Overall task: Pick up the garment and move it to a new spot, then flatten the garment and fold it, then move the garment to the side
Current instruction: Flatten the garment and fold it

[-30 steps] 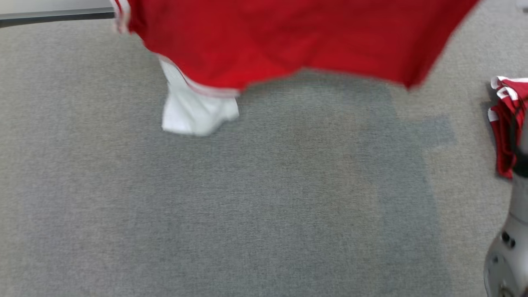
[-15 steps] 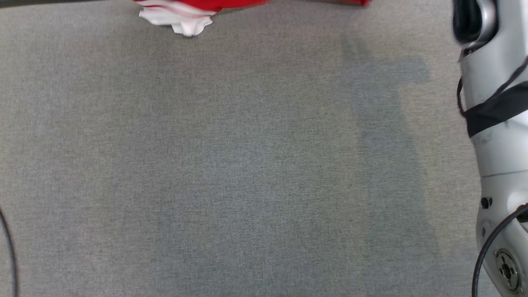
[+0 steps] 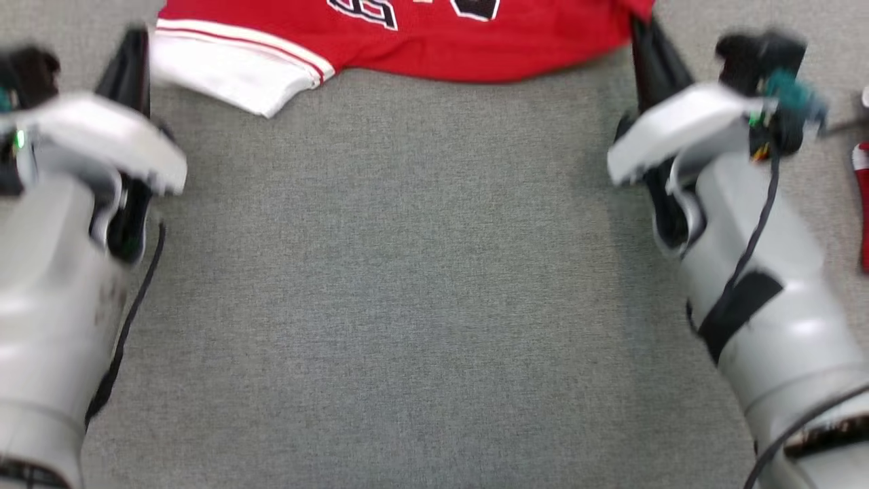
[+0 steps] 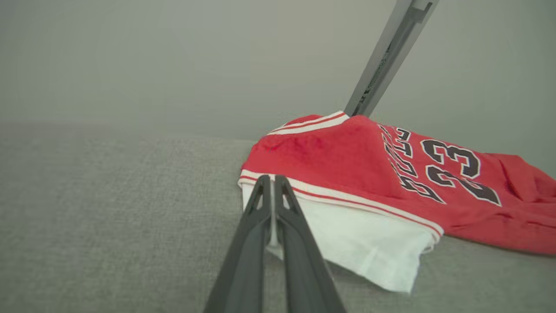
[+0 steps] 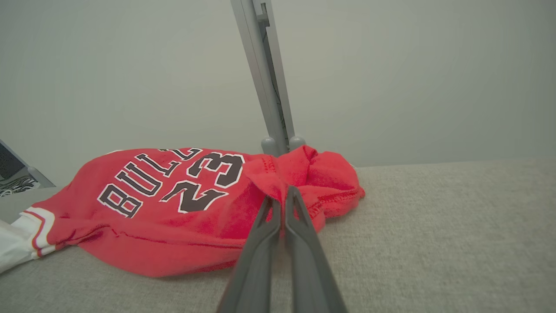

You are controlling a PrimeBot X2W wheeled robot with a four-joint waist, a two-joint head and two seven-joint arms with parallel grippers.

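Note:
The garment (image 3: 421, 41) is a red jersey with black-and-white lettering and a white sleeve (image 3: 231, 75). It lies on the grey surface at the top of the head view. My left gripper (image 3: 139, 34) is shut at the sleeve's edge. In the left wrist view a sliver of white cloth shows between the fingers (image 4: 270, 177) where they meet the garment (image 4: 356, 161). My right gripper (image 3: 637, 24) is shut at the garment's other corner. The right wrist view shows its tips (image 5: 281, 188) pinching a raised red fold of the garment (image 5: 173, 217).
Grey fabric surface (image 3: 407, 272) spreads between my two forearms. Another red and white cloth (image 3: 862, 204) lies at the right edge. A grey metal post (image 5: 265, 74) stands behind the garment, and the same post (image 4: 386, 56) appears in the left wrist view, against a plain wall.
The head camera has swung. The garment hung in the air across the top a second ago; it now lies on the surface, and both forearms and grippers have come into view.

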